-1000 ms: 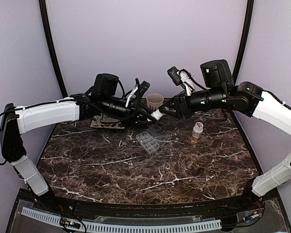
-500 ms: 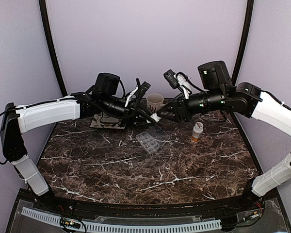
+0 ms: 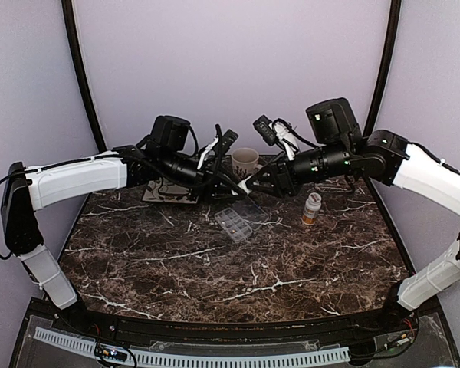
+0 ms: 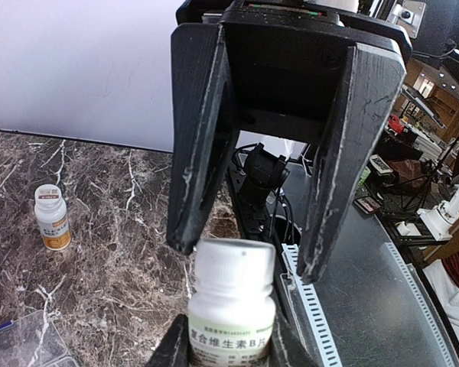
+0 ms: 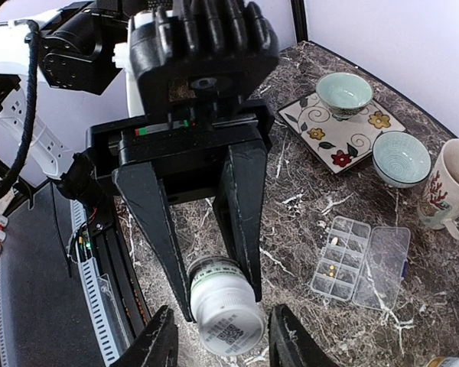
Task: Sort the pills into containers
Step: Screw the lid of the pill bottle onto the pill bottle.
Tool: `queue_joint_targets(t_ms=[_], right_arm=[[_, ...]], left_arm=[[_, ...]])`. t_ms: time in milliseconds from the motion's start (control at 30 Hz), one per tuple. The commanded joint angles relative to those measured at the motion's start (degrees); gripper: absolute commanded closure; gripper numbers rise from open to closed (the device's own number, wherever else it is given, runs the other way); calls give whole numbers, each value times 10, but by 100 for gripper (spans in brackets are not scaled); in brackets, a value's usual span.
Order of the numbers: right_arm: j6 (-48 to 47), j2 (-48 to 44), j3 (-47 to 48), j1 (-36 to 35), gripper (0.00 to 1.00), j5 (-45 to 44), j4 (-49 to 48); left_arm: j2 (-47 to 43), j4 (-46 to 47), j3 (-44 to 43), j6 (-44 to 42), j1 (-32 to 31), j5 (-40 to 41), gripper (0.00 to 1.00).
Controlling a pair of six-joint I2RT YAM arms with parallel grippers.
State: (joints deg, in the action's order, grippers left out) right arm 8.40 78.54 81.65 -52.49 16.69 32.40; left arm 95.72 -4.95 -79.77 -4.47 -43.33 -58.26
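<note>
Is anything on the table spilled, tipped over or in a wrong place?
Nothing stands out. The organiser box lies flat with its lid open and a few pills in its compartments; I see no spill around it. The amber bottle stands upright and capped. The left gripper holds the white bottle in the air, cap on.

The organiser box [image 3: 236, 222] lies left of the pill bottle [image 3: 312, 208], before the mug [image 3: 244, 161].

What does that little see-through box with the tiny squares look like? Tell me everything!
The organiser box is clear plastic, split into two rows of small compartments. Its hinged lid lies open beside it. A few tiny pills sit in some compartments. It rests on the dark marble table; nothing else touches it.
</note>
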Motion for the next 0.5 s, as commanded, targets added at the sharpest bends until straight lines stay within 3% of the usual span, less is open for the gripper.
queue_joint_targets(t_ms=[0,300,467], right_arm=[[-6,5,15,-4,59,5,-9],[-6,11,18,-4,62,7,-6],[-6,15,20,-4,70,10,-2]], left_arm=[[1,-11,-19,0,2,-19,100],[1,-12,-18,-1,2,-19,100],[1,-11,-18,-2,2,-20,100]])
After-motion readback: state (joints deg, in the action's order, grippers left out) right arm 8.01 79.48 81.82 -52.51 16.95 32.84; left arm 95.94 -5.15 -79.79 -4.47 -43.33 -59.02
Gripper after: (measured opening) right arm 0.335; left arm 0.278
